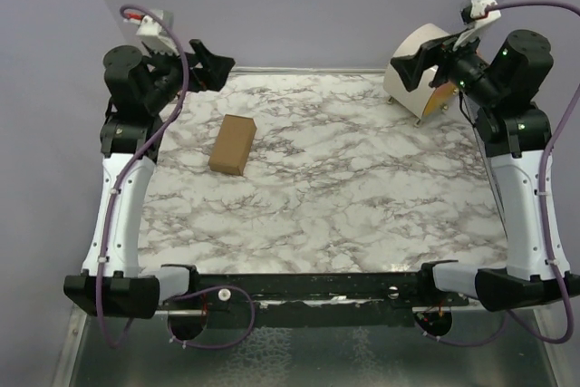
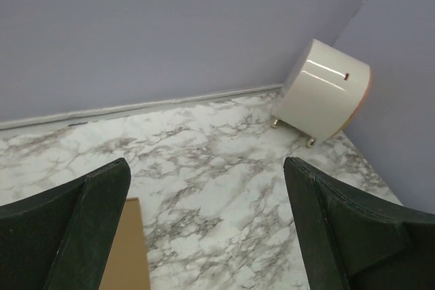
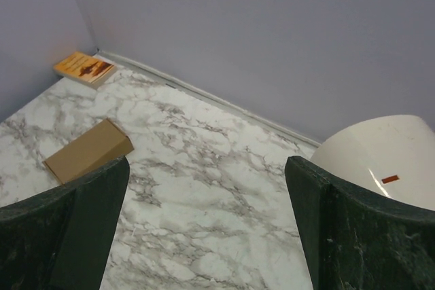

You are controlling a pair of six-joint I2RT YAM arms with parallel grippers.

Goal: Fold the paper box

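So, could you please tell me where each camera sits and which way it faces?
Top external: above and behind the bases, looking down on the table; both arms, left hand, right hand.
Left wrist: faces the far right corner, white cylinder; own fingers.
Right wrist: faces the far left corner, orange packet; own fingers.
Both wrist views share the paper box and the cylinder.

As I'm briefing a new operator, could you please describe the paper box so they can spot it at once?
On the marble table, look at the left half, a little toward the back. The paper box lies there alone. It is a plain brown oblong carton, unlike the big white cylinder in the far right corner and the small orange printed packet in the far left corner.
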